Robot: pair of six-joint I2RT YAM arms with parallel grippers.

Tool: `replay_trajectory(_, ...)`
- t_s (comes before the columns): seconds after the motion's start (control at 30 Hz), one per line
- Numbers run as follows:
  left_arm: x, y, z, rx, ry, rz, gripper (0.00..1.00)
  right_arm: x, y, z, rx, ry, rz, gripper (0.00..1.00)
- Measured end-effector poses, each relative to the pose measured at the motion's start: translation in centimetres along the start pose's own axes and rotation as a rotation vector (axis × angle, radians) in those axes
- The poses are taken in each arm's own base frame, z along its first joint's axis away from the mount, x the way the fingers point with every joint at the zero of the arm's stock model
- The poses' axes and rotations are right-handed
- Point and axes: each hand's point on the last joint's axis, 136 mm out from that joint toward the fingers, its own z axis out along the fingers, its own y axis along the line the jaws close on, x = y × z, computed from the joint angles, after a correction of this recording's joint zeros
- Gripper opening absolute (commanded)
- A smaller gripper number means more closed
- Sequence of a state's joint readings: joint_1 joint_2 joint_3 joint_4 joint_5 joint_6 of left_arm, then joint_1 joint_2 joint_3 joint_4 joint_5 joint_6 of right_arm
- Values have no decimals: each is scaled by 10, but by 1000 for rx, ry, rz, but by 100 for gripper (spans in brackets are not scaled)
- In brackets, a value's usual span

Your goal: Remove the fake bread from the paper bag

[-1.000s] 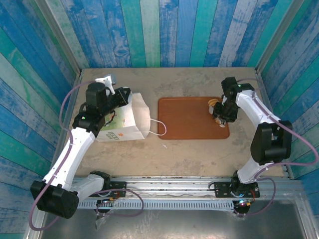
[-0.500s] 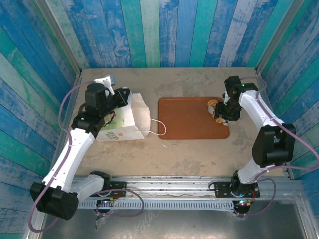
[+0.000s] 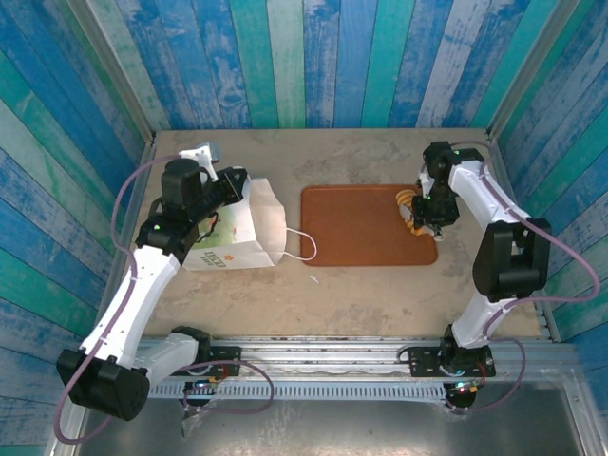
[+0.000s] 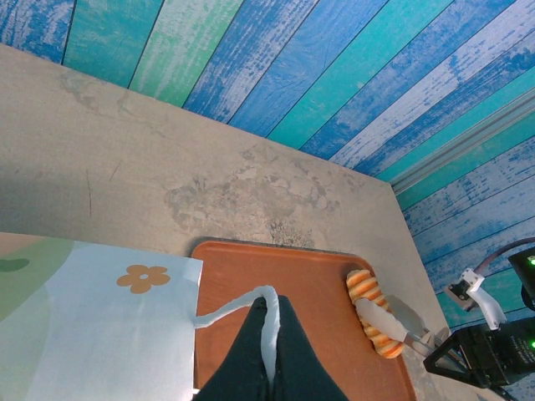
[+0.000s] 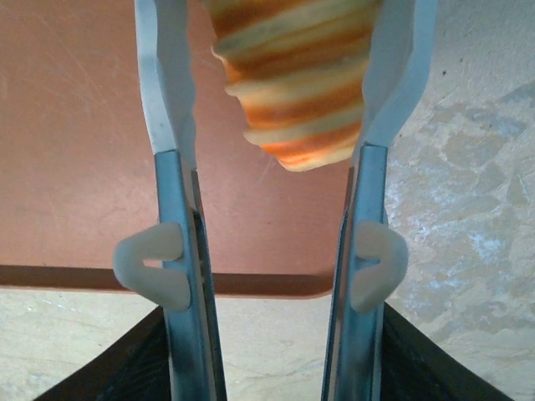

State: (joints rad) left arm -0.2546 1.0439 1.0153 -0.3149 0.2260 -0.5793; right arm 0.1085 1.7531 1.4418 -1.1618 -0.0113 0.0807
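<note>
One roll [image 4: 374, 313] inside right gripper [image 5: 284, 67], left gripper [image 4: 269, 338] pinching bag handle [image 4: 224, 312]

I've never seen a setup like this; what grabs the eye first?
The blue and green plank walls around the table. Then a striped toy roll at the orange tray's right edge, sitting between the fingers of the right gripper. On the left, the left gripper pinches the cord handle of the white paper bag.

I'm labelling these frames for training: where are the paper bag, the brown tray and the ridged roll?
paper bag [image 3: 233, 252]: top external view, on its printed side.
brown tray [image 3: 351, 228]: top external view, on its bare middle.
ridged roll [image 5: 292, 83]: right wrist view, on its striped body.
</note>
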Motion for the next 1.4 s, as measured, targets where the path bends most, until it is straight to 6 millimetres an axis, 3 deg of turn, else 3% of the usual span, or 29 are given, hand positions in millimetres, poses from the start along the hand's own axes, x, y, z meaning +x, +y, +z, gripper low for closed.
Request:
replay_trajectory(0.47,0,0,0,1,0,0,1,3,8,-4,-54,-20,204,47)
replay_trajectory(1.0,0,0,0,0,0,3,1,-2,8,-9,-58,-63,211,59)
replay_trajectory(1.4,4,3,-1,-14,13,14,0,3,11,-91,-121,-421,100,56)
